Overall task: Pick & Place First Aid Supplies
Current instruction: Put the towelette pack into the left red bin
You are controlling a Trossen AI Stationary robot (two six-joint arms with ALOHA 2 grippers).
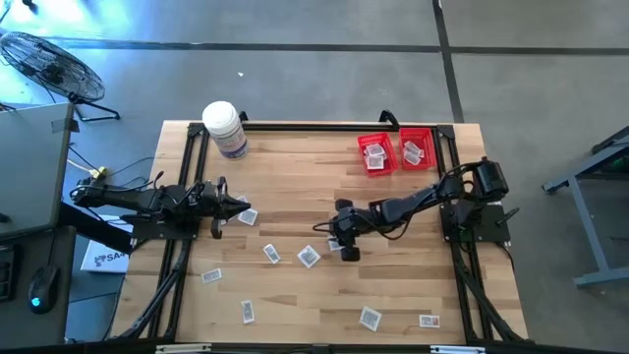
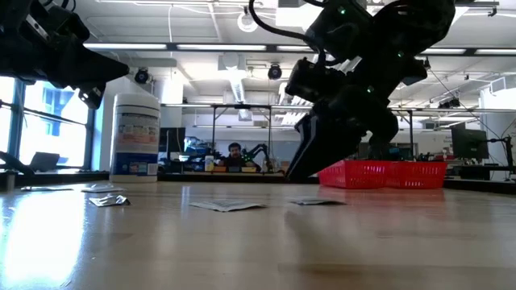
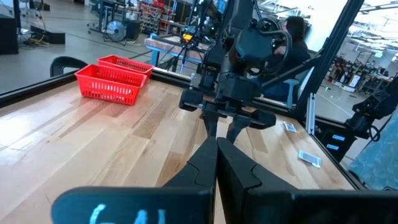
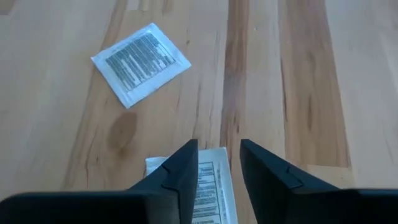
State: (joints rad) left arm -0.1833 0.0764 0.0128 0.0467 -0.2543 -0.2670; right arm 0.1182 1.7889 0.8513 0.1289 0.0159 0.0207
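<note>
Several small white packets with grey print lie flat on the wooden table (image 1: 295, 187). One packet (image 4: 211, 180) lies right under my right gripper (image 4: 219, 144), which is open at mid-table (image 1: 344, 248) and points down, its fingers standing over the packet's far edge. A second packet (image 4: 142, 62) lies beyond it. My left gripper (image 1: 239, 205) is shut and held level above the table's left side (image 3: 216, 144), next to another packet (image 1: 246, 216). Two red mesh baskets (image 1: 375, 154) (image 1: 415, 147) at the far right hold packets. My right gripper comes from above, slanting down, with its open fingers (image 4: 186, 163) over the far edge (image 4: 214, 151) of the packet, which lies flat on the table. Whether the tips touch it, I cannot tell.
A large white bottle with a purple label (image 1: 224, 128) stands at the far left. More packets lie toward the near edge (image 1: 272, 254) (image 1: 309, 256) (image 1: 370, 318) (image 1: 428, 321) (image 1: 248, 312) (image 1: 211, 275). A black frame (image 1: 324, 126) borders the table. A person sits in the room beyond (image 2: 234, 153).
</note>
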